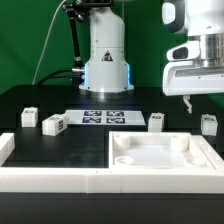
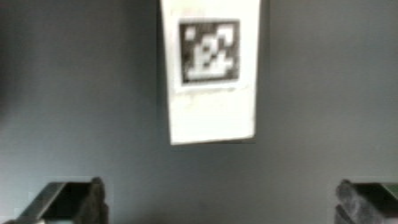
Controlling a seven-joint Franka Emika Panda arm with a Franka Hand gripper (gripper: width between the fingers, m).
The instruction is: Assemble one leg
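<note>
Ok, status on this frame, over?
Tool open, empty. Leg lies ahead of it, not grasped. Nothing in the way between them.

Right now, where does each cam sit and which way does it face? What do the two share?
Exterior view: off the arm, low, facing the arm's base across the table, panel, four legs and marker board; the gripper shows at the exterior view's right.
Wrist view: on the wrist, looking down at a white tagged part, probably a leg; open fingertips show.
Shared: the gripper and table; which leg, can't tell.
</note>
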